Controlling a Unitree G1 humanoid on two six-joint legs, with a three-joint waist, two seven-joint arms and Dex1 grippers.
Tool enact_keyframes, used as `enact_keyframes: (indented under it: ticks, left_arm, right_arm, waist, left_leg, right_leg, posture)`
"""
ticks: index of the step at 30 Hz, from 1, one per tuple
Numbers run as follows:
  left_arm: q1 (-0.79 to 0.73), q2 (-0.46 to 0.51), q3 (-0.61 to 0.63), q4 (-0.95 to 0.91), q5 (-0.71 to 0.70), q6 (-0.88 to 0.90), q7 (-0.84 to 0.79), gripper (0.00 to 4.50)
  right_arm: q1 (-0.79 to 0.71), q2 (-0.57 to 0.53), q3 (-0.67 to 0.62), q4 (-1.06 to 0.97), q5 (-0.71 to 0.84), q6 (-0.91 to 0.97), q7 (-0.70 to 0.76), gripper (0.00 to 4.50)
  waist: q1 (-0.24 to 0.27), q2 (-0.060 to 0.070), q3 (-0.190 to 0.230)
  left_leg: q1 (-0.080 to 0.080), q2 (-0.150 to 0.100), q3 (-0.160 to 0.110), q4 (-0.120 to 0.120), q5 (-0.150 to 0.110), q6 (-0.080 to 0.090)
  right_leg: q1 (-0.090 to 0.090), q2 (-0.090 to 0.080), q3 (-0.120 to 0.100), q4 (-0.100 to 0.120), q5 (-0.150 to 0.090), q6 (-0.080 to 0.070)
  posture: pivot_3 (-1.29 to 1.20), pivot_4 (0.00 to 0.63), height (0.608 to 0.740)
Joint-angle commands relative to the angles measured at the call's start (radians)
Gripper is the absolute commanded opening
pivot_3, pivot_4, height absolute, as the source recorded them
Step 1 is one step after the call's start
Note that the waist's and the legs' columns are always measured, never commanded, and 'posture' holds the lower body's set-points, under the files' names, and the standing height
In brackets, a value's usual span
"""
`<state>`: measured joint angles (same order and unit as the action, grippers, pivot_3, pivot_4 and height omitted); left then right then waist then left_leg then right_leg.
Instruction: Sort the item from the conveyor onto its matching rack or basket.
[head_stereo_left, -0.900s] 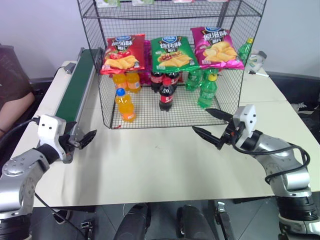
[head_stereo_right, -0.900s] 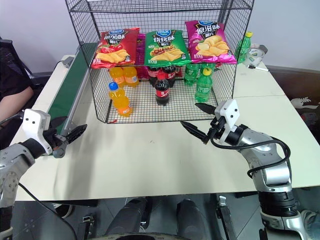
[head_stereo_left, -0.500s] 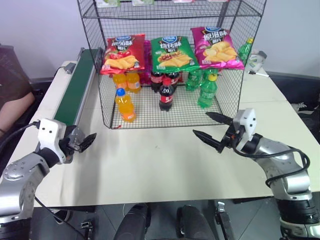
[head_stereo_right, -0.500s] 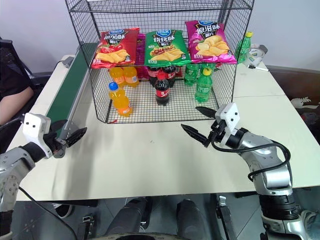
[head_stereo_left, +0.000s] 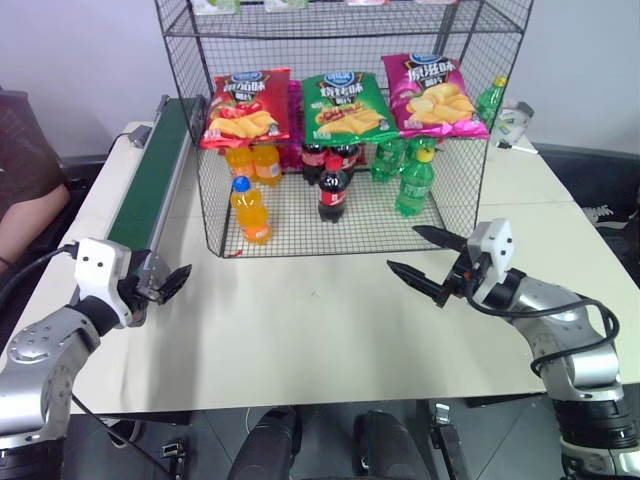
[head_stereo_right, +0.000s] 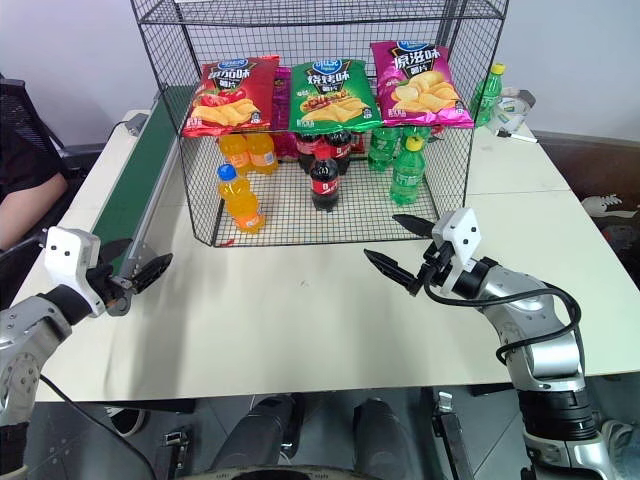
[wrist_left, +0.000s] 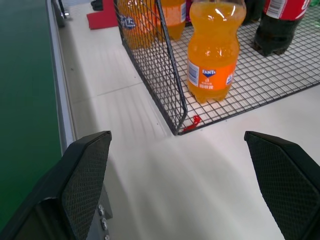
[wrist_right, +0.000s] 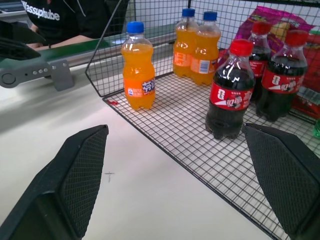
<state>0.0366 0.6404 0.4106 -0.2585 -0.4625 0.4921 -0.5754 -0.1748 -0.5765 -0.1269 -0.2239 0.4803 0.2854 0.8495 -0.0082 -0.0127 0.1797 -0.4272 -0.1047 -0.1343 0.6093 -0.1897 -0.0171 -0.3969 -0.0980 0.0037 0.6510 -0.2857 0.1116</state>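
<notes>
Rack (head_stereo_left: 470, 120) top cut off by frame edge; rear orange bottles (head_stereo_left: 253, 160) partly hidden behind red chip bag (head_stereo_left: 245, 106).

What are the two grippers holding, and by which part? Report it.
Nothing. The left gripper and right gripper are both open and empty; the orange soda bottle stands in the rack.

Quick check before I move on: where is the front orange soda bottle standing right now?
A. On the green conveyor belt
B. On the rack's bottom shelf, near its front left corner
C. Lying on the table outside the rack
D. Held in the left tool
B: the orange soda bottle stands upright on the mesh floor of the rack, near its front left corner, and both the left tool and the right tool are open and empty.
</notes>
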Motion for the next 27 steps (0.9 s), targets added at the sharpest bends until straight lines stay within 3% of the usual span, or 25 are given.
enact_keyframes:
  ticks: [1, 27]
  left_arm:
    - [-0.002, -0.002, 0.028, -0.017, 0.001, -0.028, 0.009, 4.46]
    - [-0.007, -0.001, 0.023, 0.001, 0.009, -0.057, 0.014, 4.46]
  right_arm:
    - [-0.027, 0.002, -0.009, -0.002, -0.001, -0.028, 0.003, 4.50]
    - [-0.067, 0.005, 0.012, -0.033, 0.004, 0.011, -0.030, 4.50]
  waist:
    - [0.000, 0.000, 0.000]
    - [0.000, 0.000, 0.000]
  left_leg:
    - [0.000, 0.000, 0.000, 0.000, 0.000, 0.000]
    - [0.000, 0.000, 0.000, -0.001, 0.000, 0.000]
  right_leg:
    - [0.000, 0.000, 0.000, 0.000, 0.000, 0.000]
    - [0.000, 0.000, 0.000, -0.001, 0.000, 0.000]
  posture:
    - [0.00, 0.150, 0.740]
    - [0.00, 0.150, 0.740]
